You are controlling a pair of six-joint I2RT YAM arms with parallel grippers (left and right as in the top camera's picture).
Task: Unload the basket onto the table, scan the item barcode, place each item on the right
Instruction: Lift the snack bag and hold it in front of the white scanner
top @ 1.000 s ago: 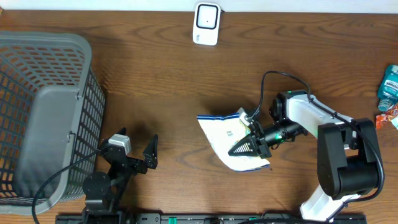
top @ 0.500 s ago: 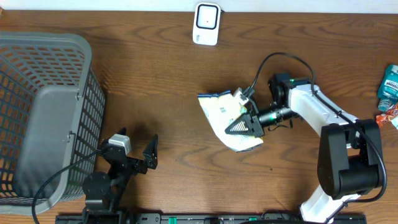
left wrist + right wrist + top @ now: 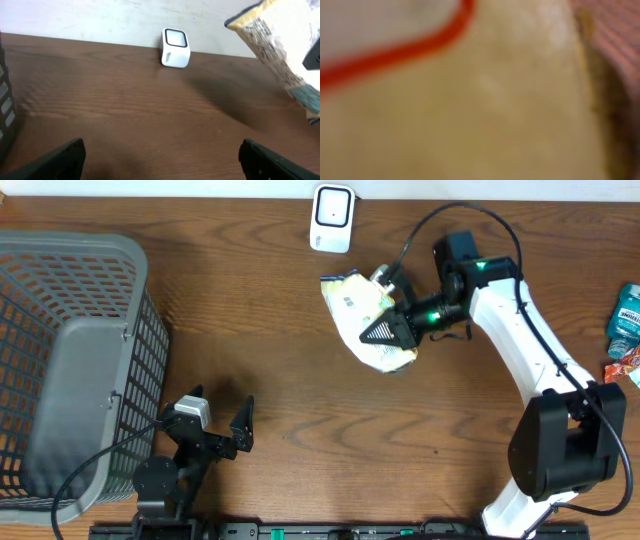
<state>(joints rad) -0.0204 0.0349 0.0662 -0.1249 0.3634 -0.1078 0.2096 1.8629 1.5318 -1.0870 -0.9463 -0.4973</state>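
Note:
The item is a pale yellow and white snack bag [image 3: 358,312] with blue trim. It hangs above the table just right of and in front of the white barcode scanner [image 3: 332,217]. My right gripper [image 3: 386,333] is shut on the bag's right side. The right wrist view is a blur of the bag's yellow surface [image 3: 470,100] with a red line, and no fingers show. In the left wrist view the bag [image 3: 280,50] hangs at the upper right and the scanner [image 3: 175,48] stands at the back. My left gripper [image 3: 218,420] rests open near the front edge, nothing in it [image 3: 162,160].
A large grey mesh basket [image 3: 70,360] fills the left side, and its edge [image 3: 5,100] shows beside the left gripper. A teal bottle [image 3: 626,318] and a red packet [image 3: 622,367] lie at the far right edge.
My right arm has lifted the bag and carried it back and slightly left, from mid-table toward the scanner. The left arm has not moved.

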